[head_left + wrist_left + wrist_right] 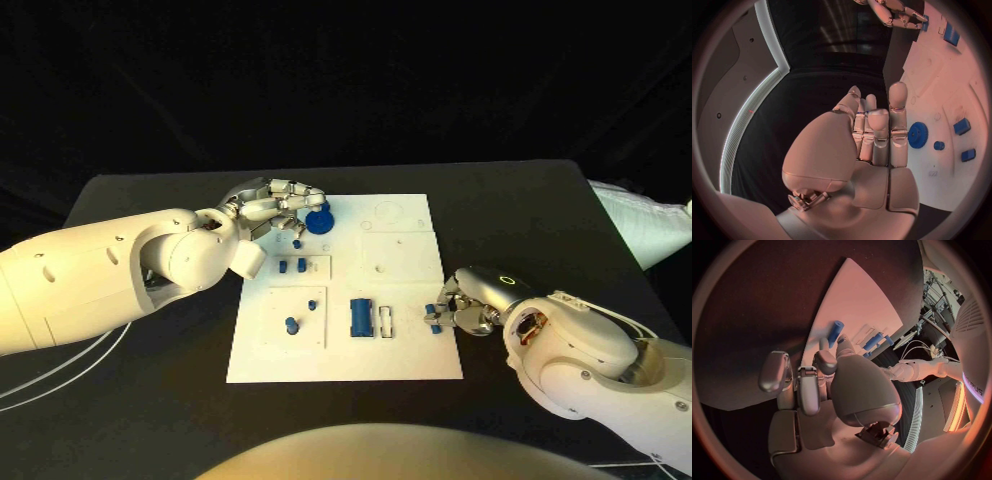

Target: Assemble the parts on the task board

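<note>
My left hand (278, 205) hovers with fingers spread beside the round, toothed blue gear (319, 219); my right hand (459, 306) pinches a small blue peg (835, 332).

No legible writing, label, brand or number appears on the white task board (411, 260), the blue parts or the black counter (548, 210); faint engraved outlines on the board form no readable characters; a green ring-shaped light glows on the right wrist (506, 279), carrying no text.

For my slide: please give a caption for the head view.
Left hand beside the blue gear; right hand at the task board edge.
</note>
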{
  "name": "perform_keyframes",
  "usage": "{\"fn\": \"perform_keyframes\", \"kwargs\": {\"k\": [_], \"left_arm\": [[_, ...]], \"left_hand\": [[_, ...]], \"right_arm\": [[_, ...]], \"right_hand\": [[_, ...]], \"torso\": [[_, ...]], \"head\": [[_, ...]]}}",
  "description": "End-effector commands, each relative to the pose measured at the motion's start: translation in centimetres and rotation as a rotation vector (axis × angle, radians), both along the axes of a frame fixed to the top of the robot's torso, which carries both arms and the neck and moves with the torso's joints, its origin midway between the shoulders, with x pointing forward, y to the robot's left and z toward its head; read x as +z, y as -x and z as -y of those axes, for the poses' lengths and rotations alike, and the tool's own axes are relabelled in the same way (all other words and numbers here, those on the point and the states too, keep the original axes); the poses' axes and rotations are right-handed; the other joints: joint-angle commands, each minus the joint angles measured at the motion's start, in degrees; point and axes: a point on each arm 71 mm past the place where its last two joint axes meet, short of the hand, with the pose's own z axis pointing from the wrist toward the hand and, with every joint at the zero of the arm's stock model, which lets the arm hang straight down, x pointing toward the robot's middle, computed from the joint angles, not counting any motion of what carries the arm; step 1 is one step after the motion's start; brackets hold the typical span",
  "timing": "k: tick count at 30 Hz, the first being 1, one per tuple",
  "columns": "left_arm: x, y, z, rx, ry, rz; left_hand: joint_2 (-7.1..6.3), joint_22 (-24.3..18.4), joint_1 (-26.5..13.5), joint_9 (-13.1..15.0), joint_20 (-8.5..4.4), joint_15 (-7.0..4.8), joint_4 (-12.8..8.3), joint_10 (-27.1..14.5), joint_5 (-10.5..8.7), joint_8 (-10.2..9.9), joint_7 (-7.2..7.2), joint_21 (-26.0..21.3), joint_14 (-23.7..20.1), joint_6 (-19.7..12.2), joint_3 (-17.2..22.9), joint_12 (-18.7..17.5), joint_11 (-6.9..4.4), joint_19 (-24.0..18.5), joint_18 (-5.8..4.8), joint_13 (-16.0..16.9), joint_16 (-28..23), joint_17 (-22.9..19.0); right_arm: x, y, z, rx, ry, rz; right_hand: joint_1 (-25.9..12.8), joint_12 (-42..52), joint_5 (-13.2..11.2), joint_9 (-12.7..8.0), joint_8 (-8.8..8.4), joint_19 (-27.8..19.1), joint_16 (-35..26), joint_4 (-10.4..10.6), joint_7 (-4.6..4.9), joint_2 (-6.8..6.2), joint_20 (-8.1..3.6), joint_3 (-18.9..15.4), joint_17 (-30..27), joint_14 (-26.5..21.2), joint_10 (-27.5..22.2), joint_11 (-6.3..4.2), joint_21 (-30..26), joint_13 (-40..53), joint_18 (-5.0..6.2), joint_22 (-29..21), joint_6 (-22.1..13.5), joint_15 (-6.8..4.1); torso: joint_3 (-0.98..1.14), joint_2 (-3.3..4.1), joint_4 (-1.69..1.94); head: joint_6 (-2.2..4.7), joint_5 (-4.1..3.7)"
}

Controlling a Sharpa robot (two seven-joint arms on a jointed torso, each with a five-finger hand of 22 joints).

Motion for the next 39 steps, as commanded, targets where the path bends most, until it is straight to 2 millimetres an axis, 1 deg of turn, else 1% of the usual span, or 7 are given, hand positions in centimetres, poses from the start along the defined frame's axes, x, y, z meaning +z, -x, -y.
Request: {"fn": "perform_keyframes", "kwargs": {"k": [1, 13, 17, 22, 27, 34, 39], "left_arm": [[0.1, 0.04, 0.28, -0.018, 0.017, 0.003], [0.07, 0.05, 0.23, -0.022, 0.016, -0.001], [0.07, 0.05, 0.24, -0.022, 0.016, -0.001], [0.06, 0.05, 0.25, -0.022, 0.016, -0.002], [0.06, 0.05, 0.27, -0.023, 0.016, -0.002], [0.06, 0.06, 0.3, -0.024, 0.016, -0.002], [0.06, 0.08, 0.28, -0.024, 0.016, -0.003]], "left_hand": [[0.59, 0.08, -0.24, -0.07, 0.05, -0.03, 0.23, -0.51, -0.14, 0.22, -0.01, -0.14, -0.27, -0.43, 0.13, 0.27, 0.08, -0.29, -0.44, -0.06, -0.24, -0.03], [0.6, 0.08, -0.23, -0.07, 0.05, -0.03, 0.24, -0.52, -0.14, 0.23, -0.01, -0.15, -0.28, -0.44, 0.14, 0.27, 0.08, -0.29, -0.44, -0.06, -0.25, -0.03], [0.6, 0.08, -0.23, -0.07, 0.05, -0.03, 0.24, -0.52, -0.14, 0.23, -0.01, -0.15, -0.28, -0.44, 0.14, 0.27, 0.08, -0.29, -0.44, -0.06, -0.25, -0.03], [0.6, 0.08, -0.23, -0.07, 0.05, -0.03, 0.24, -0.52, -0.14, 0.23, -0.01, -0.15, -0.28, -0.44, 0.14, 0.27, 0.08, -0.29, -0.44, -0.06, -0.25, -0.03], [0.6, 0.08, -0.23, -0.07, 0.05, -0.03, 0.24, -0.52, -0.14, 0.23, -0.01, -0.15, -0.28, -0.44, 0.14, 0.27, 0.08, -0.29, -0.44, -0.06, -0.25, -0.03], [0.6, 0.08, -0.23, -0.07, 0.05, -0.03, 0.24, -0.52, -0.14, 0.23, -0.01, -0.15, -0.28, -0.44, 0.14, 0.27, 0.08, -0.29, -0.44, -0.06, -0.25, -0.03], [0.66, 0.05, -0.19, -0.08, 0.06, -0.02, 0.25, -0.56, -0.14, 0.27, -0.01, -0.24, -0.33, -0.48, 0.18, 0.29, 0.08, -0.33, -0.43, -0.08, -0.29, -0.12]], "right_arm": [[-0.85, 0.31, -0.13, 0.048, 0.103, -0.021], [-1.51, 0.4, -0.8, 0.133, 0.269, 0.046], [-1.61, 0.45, -0.95, 0.145, 0.293, 0.053], [-1.63, 0.49, -1.08, 0.15, 0.297, 0.055], [-1.69, 0.53, -1.1, 0.142, 0.278, 0.04], [-1.63, 0.48, -1.06, 0.104, 0.197, 0.021], [-1.29, 0.51, -1.13, 0.041, 0.054, -0.002]], "right_hand": [[1.14, 0.27, -0.33, 0.27, -0.23, 0.36, 0.39, -0.52, -0.07, -0.11, -0.04, 0.29, 8.5, 4.74, 0.37, -0.17, 0.16, 0.14, 0.59, 0.1, 0.6, -0.5], [5.91, -0.43, -3.88, 1.81, -0.46, 0.49, 0.32, -3.32, 0.0, -1.69, -0.19, 2.57, 8.53, 4.71, 0.03, -0.22, 0.14, -0.02, 0.51, 0.37, 0.22, -0.58], [7.8, -0.73, -4.95, 2.12, -0.77, 0.49, 0.34, -4.43, 0.09, -1.66, -0.17, 4.16, 8.61, 4.72, -0.17, -0.17, 0.09, -0.12, 0.5, 0.39, 0.04, -0.55], [9.76, -1.2, -0.92, 2.25, -1.36, 0.57, 0.36, -5.3, 0.15, -1.12, -0.21, 7.0, 8.72, 4.74, -0.52, -0.22, 0.11, -0.29, 0.48, 0.52, 0.09, -0.57], [10.21, -1.52, 3.98, 2.31, -1.96, 0.65, 0.35, -5.48, 0.16, -1.55, -0.25, 9.84, 8.77, 4.75, -0.67, -0.22, 0.18, -0.4, 0.46, 0.69, 0.42, -0.59], [10.15, -0.92, 7.21, 2.6, -2.24, 0.97, 0.66, -5.5, 0.06, -1.48, -0.31, 13.72, 9.31, 4.87, -0.29, -0.34, 0.61, 0.04, 0.36, 1.31, 0.91, -0.64], [7.81, -0.91, 8.93, 3.04, -2.57, 1.02, 0.73, -4.26, -0.1, -2.44, -0.3, 16.86, 9.43, 4.9, 0.01, -0.38, 0.73, 0.07, 0.34, 1.46, 0.73, -0.67]], "torso": [[0.04, 0.01, -0.03], [0.01, 0.01, 0.07], [0.01, 0.01, 0.04], [0.02, -0.03, 0.06], [0.03, -0.02, 0.04], [0.02, -0.01, -0.01], [0.06, 0.01, 0.02]], "head": [[-0.08, -0.09], [-0.48, 0.21], [-0.57, 0.26], [-0.64, 0.31], [-0.64, 0.4], [-0.59, 0.5], [-0.57, 0.65]]}}
